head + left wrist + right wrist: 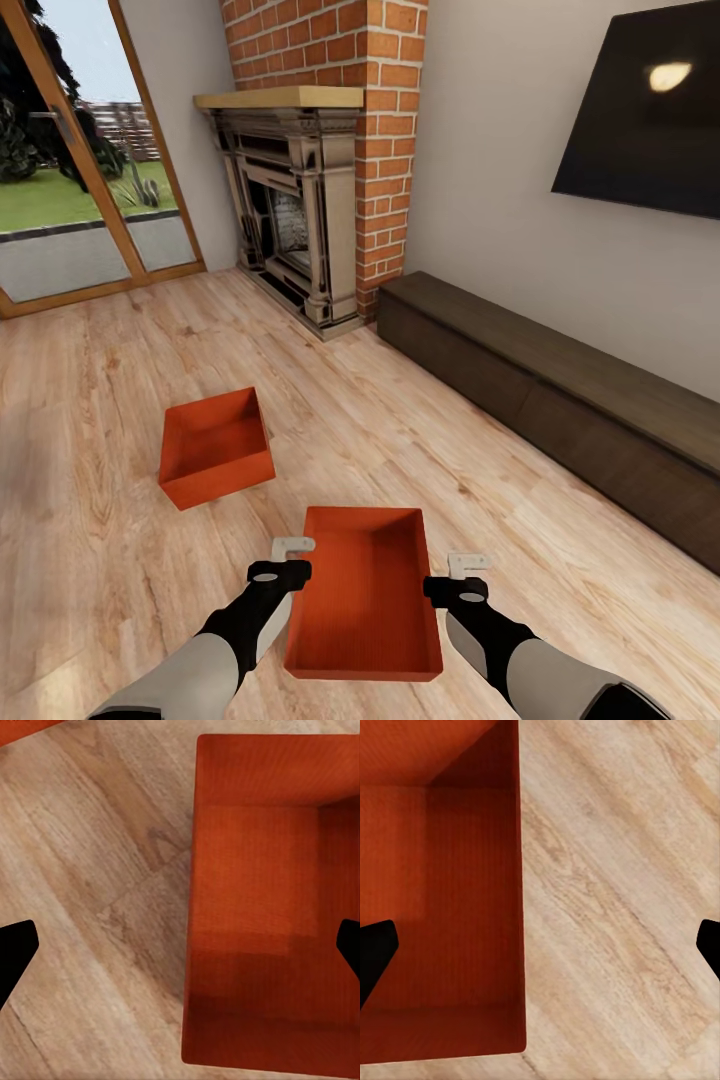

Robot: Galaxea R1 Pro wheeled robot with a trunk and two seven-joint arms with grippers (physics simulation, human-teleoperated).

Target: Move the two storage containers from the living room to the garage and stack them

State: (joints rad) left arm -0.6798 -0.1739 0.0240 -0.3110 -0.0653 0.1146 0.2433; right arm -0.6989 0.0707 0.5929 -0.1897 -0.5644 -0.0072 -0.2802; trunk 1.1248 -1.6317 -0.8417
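Note:
Two orange-red storage containers rest on the living room's light wood-plank floor. The nearer container lies lengthwise right in front of me; the other container sits farther off to the left, turned at an angle. My left gripper hangs open over the near bin's left long wall, and in the left wrist view that gripper has its black fingertips either side of the bin's wall. My right gripper is open over the right long wall, straddling it beside the bin's ribbed bottom.
A brick fireplace stands ahead, with a glass patio door to its left. A long low dark cabinet runs along the right wall under a black wall TV. Open plank floor surrounds both bins.

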